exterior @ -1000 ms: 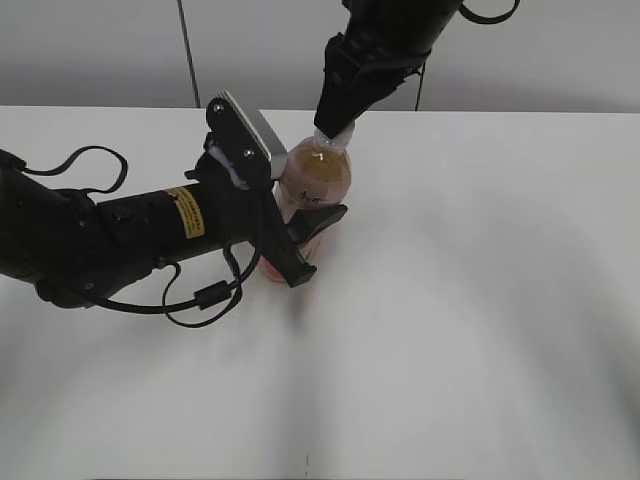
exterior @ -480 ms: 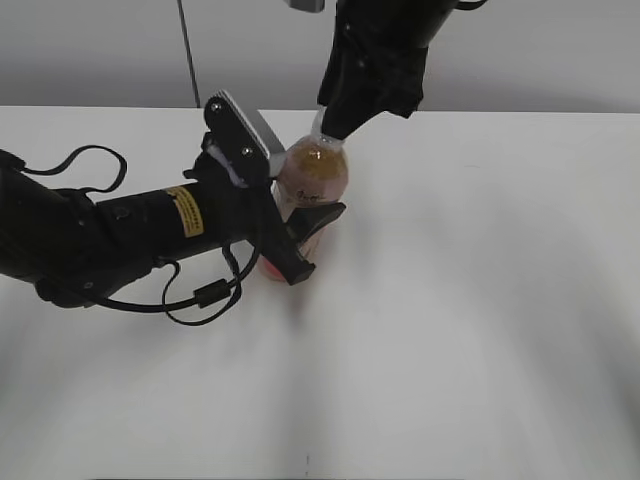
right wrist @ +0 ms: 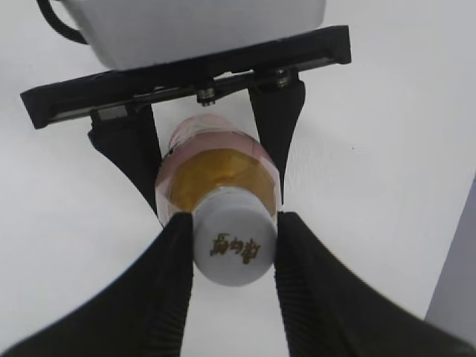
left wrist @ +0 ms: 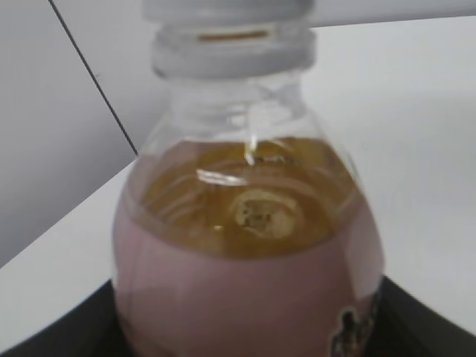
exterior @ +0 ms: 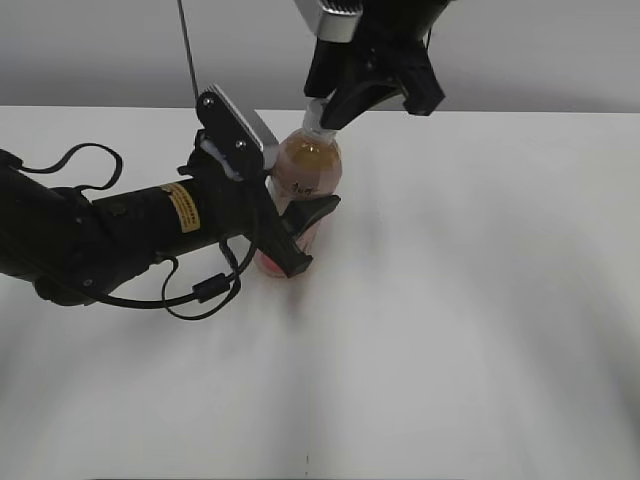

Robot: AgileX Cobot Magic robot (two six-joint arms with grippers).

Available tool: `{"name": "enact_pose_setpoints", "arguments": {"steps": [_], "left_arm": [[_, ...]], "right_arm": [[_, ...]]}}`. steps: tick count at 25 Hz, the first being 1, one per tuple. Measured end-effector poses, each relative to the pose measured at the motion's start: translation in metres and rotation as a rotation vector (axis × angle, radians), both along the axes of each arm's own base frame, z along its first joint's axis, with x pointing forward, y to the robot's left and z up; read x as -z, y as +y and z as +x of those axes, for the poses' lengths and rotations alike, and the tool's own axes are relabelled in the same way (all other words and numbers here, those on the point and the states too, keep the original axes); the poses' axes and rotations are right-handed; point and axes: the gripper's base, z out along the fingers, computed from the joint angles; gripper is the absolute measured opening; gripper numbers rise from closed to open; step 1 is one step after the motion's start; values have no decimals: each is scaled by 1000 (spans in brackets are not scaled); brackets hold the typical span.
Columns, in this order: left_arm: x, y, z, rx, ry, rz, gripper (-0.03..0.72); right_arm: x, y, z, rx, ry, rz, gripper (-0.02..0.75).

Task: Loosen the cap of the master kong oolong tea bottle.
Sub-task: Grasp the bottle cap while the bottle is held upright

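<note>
White table (exterior: 480,300) — amber tea bottle (exterior: 305,185) clamped by left jaws (exterior: 300,235); right jaws (right wrist: 230,249) pinch white cap (right wrist: 232,245).

Glossy clear plastic bottle (left wrist: 249,223)

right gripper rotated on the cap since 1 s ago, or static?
Yes. In the exterior view the right gripper, shut on the cap, has turned about the bottle's axis: its body now swings out right toward the wall seam, while the bottle stays put.

My exterior camera: slanted down from the near side. Left wrist: close, level on the master kong oolong tea bottle (left wrist: 249,253). Right wrist: straight down on its cap (right wrist: 232,247).
</note>
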Motion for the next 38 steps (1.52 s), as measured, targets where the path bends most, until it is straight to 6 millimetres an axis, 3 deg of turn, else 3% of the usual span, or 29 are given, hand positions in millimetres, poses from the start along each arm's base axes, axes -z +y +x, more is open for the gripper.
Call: {"name": "enact_pose_setpoints", "arguments": {"steps": [13,20,23,29,38], "left_arm": [[1,0,-1,8,0,14,437],[1,0,-1,17,-3,19,437],[1,-1,-2,32,-10,22,437],[-3,-5,-5,74,-50,1,437],[-3,-6,-5,76,-52,0,437]], "right_arm": [[5,-2,-1,-315,-188,-79,249],[4,-3,-3,-336,-186,-79,249],[1,-4,-5,-285,-152,-73,275],[-9,-8,-9,-91,-71,-45,533],[-18,-9,-10,260,126,13,577]]}}
